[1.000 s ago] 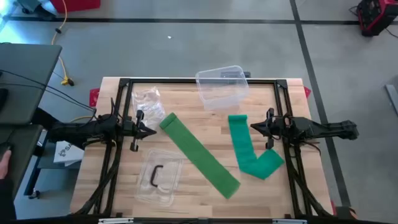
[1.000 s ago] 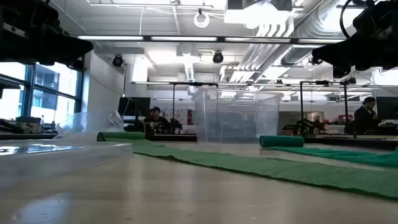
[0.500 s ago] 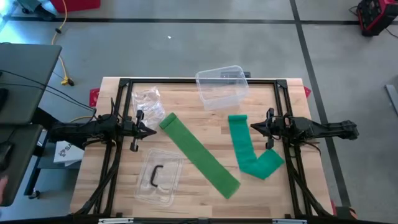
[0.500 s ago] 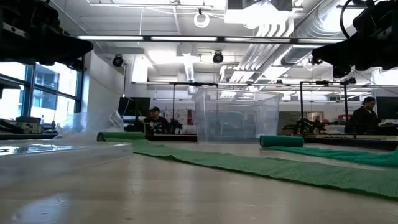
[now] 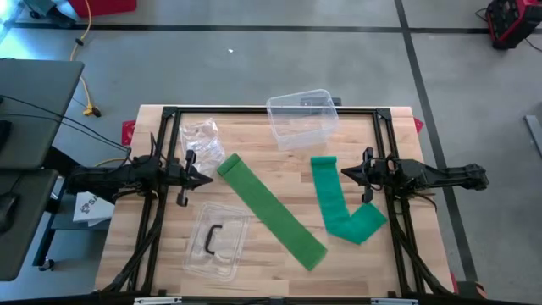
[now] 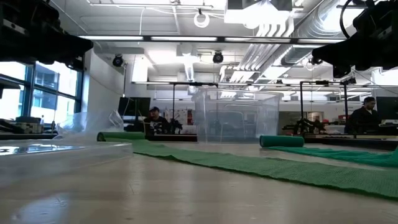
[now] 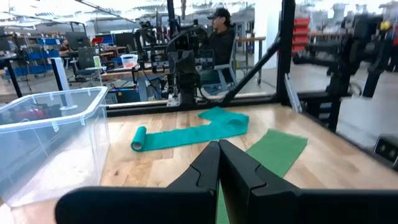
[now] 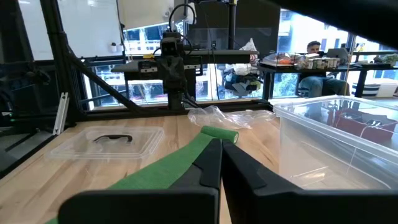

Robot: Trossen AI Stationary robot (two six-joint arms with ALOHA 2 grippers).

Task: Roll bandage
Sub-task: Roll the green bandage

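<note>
Two bandages lie unrolled on the wooden table. The light green bandage [image 5: 271, 210] runs slantwise across the middle, with a small rolled end [image 8: 219, 132] at its far left. The teal bandage [image 5: 337, 203] lies to the right, bent near the front, its rolled end [image 7: 138, 139] toward the far side. My left gripper [image 5: 208, 179] hovers shut and level at the table's left, pointing right, short of the green roll. My right gripper [image 5: 344, 174] hovers shut and level at the right, pointing left, over the teal strip's edge. Neither touches anything.
A clear plastic box [image 5: 298, 117] stands at the far middle. A crumpled plastic bag [image 5: 201, 135] lies at the far left. A clear lid with a black handle [image 5: 216, 241] lies at the near left. Black frame rails [image 5: 271, 110] border the table.
Both arms and both bandages have kept still. A person's hand at the high view's left edge, off the table, has gone out of the picture.
</note>
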